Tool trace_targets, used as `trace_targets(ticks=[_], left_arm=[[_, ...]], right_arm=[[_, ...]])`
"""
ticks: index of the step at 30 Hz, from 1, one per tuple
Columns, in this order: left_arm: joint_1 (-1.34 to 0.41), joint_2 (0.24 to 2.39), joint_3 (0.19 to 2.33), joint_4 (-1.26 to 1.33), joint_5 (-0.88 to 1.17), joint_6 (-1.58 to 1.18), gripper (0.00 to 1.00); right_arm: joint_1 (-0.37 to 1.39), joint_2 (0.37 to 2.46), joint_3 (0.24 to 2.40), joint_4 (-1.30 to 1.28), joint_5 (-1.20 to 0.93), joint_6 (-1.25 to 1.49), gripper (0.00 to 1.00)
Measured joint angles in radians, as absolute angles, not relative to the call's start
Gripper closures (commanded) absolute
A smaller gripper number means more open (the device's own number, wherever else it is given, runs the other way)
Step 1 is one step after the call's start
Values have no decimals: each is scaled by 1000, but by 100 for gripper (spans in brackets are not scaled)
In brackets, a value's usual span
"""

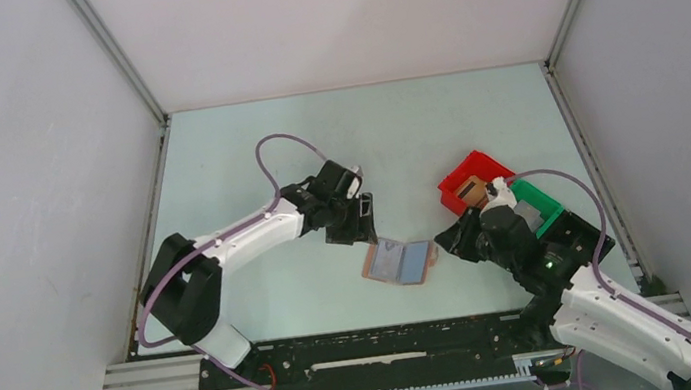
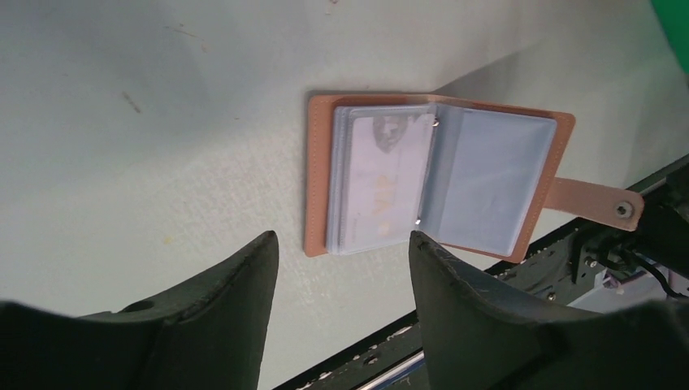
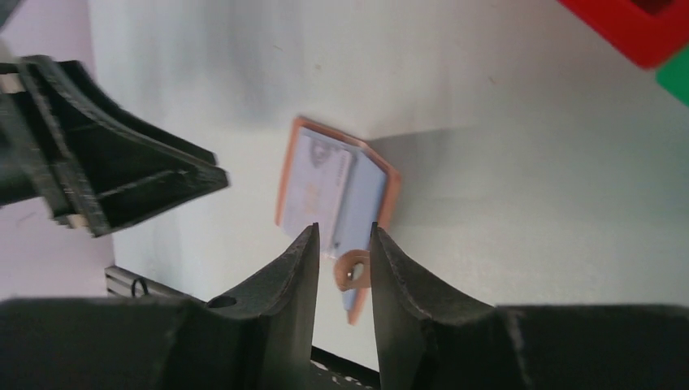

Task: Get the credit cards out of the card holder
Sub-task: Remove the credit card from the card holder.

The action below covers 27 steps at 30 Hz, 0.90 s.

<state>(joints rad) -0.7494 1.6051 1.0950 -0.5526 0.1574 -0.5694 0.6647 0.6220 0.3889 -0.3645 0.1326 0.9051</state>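
Card holder (image 1: 401,263) lies open flat on the surface (image 1: 314,139), near the front edge, between the two arms. Tan outer cover, two blue-grey sleeve panels facing up.

Left wrist view: a pale card (image 2: 382,183) sits in the panel nearer the left fingers (image 2: 244,276), print visible through the clear sleeve. The other panel (image 2: 496,175) looks blank from here. The side tab (image 2: 597,203) with its snap sticks out off the right edge and lies free, nothing on it.

Left gripper (image 1: 365,221): fingers spread wide, holding nothing, hanging just above and behind the holder's left edge. No contact visible.

Right gripper (image 3: 343,231): fingers only a narrow gap apart, holding nothing. In its wrist view the tab (image 3: 353,272) shows through that gap and the holder (image 3: 337,191) is just ahead of the tips. From the top camera the gripper (image 1: 448,240) sits just beside the holder's right edge.

Red bin (image 1: 470,174) and green bin (image 1: 539,205) are side by side to the right of the holder, next to the right arm. There is something brown in the red bin; can't tell what it is.
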Motion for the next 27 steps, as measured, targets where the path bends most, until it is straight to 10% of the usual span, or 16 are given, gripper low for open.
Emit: trace_targets(ticks=[17, 27], left_arm=[[-794, 1809, 1111, -457, 241, -634, 42], [-788, 1819, 1110, -427, 274, -664, 42]], right_arm=[[720, 1056, 453, -157, -11, 897, 71], [723, 1073, 412, -228, 52, 938, 56]])
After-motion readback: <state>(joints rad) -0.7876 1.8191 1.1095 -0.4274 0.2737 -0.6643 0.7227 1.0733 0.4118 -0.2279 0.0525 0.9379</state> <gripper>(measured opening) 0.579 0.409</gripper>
